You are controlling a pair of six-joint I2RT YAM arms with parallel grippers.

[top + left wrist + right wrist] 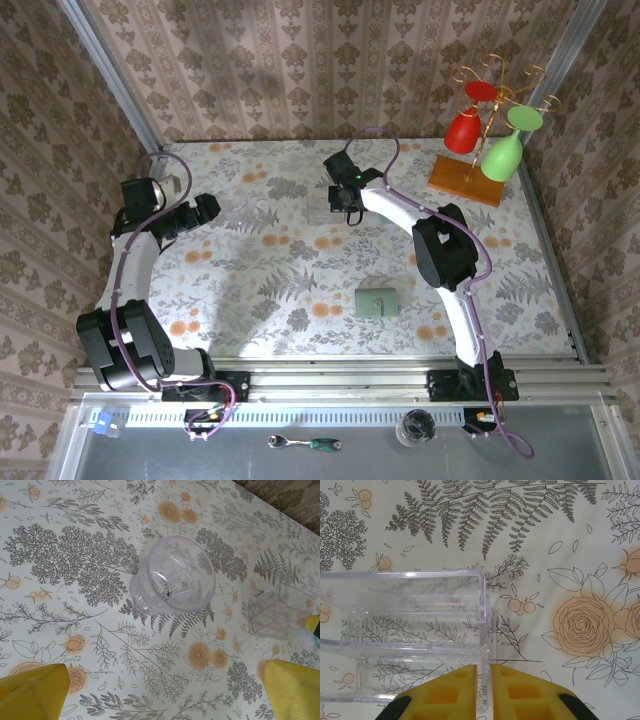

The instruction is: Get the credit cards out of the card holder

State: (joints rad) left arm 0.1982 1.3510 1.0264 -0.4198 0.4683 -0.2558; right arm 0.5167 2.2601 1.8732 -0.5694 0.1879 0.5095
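Observation:
The card holder (378, 300), a flat grey-green wallet, lies closed on the floral tablecloth near the table's front, left of my right arm's base. The credit cards are hidden. My right gripper (345, 205) (483, 690) reaches to the far middle of the table, well away from the card holder. Its yellow pads (455, 695) sit close on either side of the end wall of a clear plastic box (405, 635). My left gripper (210, 208) (165, 690) is open at the far left, with nothing between its fingers.
A clear ribbed cup (172, 575) stands just ahead of my left gripper, with the clear box (277, 612) to its right. A gold rack on an orange base (468, 178) holds red and green glasses at the back right. Metal rails edge the table.

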